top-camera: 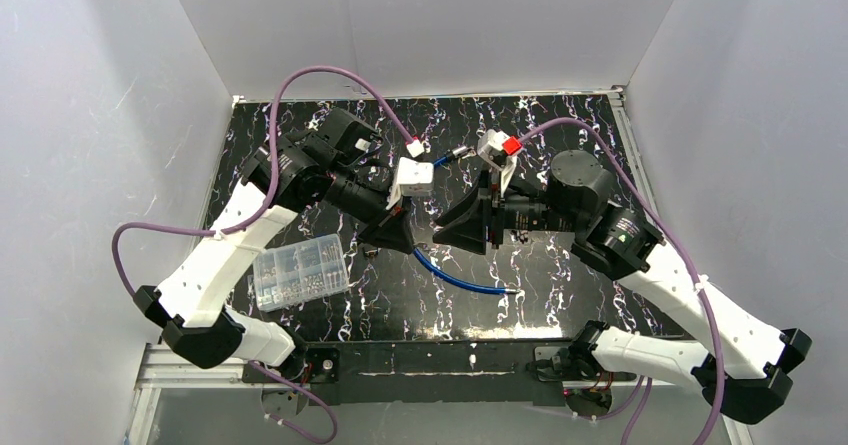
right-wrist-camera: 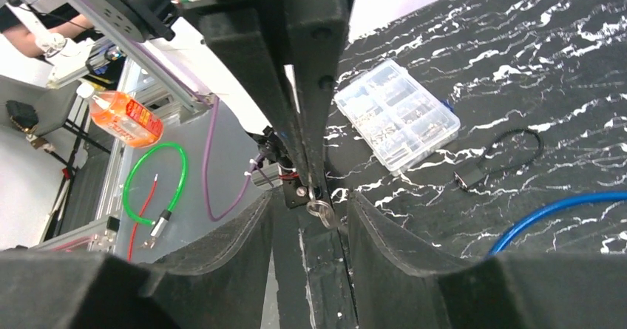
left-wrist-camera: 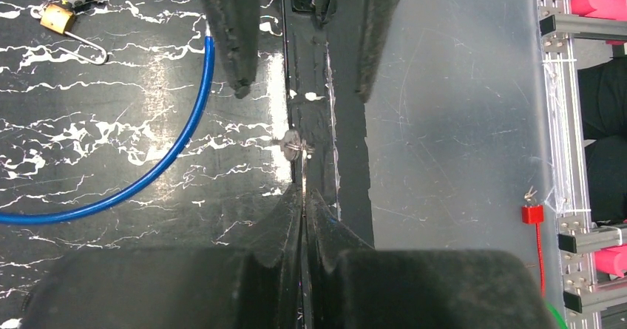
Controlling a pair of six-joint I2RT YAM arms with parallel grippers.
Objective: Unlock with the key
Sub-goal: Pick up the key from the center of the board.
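Note:
My left gripper (top-camera: 410, 239) is shut on a thin metal key (left-wrist-camera: 303, 174). The key ring (left-wrist-camera: 294, 146) sticks out past its fingertips (left-wrist-camera: 288, 218). My right gripper (top-camera: 442, 235) faces it, open, with one finger (right-wrist-camera: 244, 240) on each side of the key ring (right-wrist-camera: 322, 212) and not touching it. The left gripper's shut fingers (right-wrist-camera: 303, 92) reach down into the right wrist view. A brass padlock (left-wrist-camera: 58, 18) with a silver shackle lies on the black marble table (left-wrist-camera: 111, 122), far from both grippers. It is hidden in the top view.
A blue tube (top-camera: 460, 277) curves across the table below the grippers (left-wrist-camera: 177, 144). A clear plastic parts box (top-camera: 300, 270) sits at the left. A small black cord loop (right-wrist-camera: 510, 148) lies near it. The table's near edge (left-wrist-camera: 344, 159) is well away from the key.

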